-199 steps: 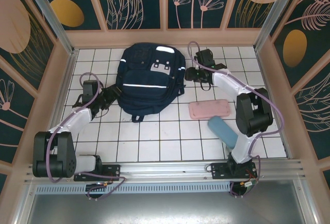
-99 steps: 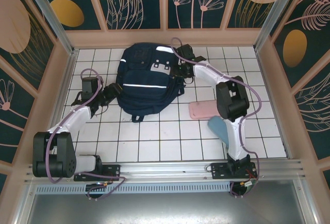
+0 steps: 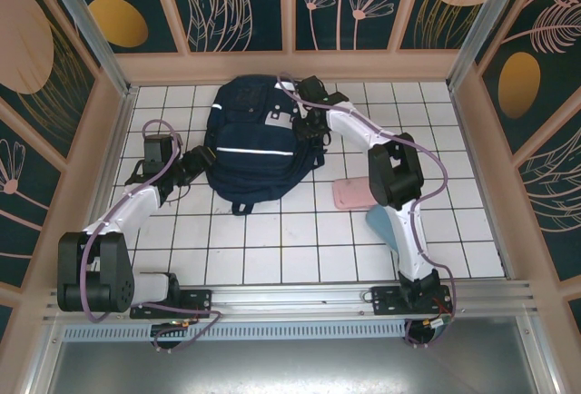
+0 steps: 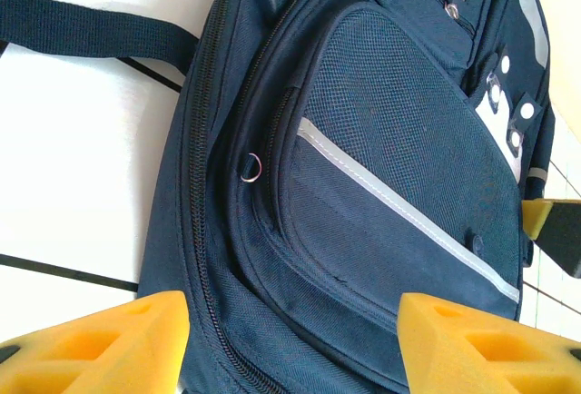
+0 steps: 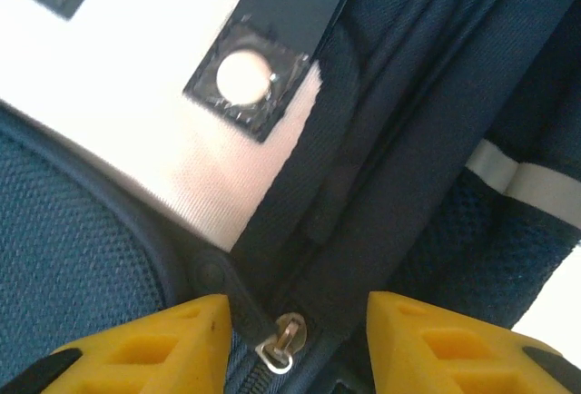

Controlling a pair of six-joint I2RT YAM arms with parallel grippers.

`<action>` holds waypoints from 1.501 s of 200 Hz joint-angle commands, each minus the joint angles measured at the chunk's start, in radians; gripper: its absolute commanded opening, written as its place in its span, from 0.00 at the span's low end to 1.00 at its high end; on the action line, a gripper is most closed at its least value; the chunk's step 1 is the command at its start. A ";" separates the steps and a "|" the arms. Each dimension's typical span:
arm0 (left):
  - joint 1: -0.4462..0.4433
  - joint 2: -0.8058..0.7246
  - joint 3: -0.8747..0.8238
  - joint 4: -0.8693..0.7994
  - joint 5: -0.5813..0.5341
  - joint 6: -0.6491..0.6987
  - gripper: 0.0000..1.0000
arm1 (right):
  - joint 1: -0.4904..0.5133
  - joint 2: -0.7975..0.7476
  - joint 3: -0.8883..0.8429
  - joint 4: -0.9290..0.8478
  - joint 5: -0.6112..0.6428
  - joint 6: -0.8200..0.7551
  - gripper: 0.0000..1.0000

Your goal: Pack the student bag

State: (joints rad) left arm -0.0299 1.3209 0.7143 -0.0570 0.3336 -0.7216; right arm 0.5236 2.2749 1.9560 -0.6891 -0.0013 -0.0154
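student bag [image 3: 254, 153]: lies flat on the white tiled worktop [image 3: 272, 258], front pocket up, top end towards the near edge
left pincer [image 3: 192, 167]: at the bag's left edge, close to its near corner; yellow fingers [image 4: 109, 339] spread wide, released, nothing clamped between them
right pincer [image 3: 304, 114]: over the bag's far right part, beside the grey-white patch [image 5: 136, 140]; fingers apart, released
zip pull [image 5: 280, 341]: small metal tab on the bag, between the right fingers, touching neither
reflective stripe [image 4: 399, 208]: runs across the bag's front pocket
pink case [image 3: 349, 194]: flat on the tiles, right of the bag, apart from it
blue object [image 3: 386, 226]: right of the bag, just nearer than the pink case, partly under the right arm
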 commanded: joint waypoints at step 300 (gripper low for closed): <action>-0.124 0.471 0.199 -0.003 -0.059 0.042 0.38 | -0.002 0.020 -0.009 0.123 0.484 0.113 0.50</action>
State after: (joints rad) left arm -0.1566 1.7348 0.9352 0.0227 0.3508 -0.6739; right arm 0.5430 2.3322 1.9926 -0.6521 0.1741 -0.0357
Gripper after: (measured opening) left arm 0.389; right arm 0.520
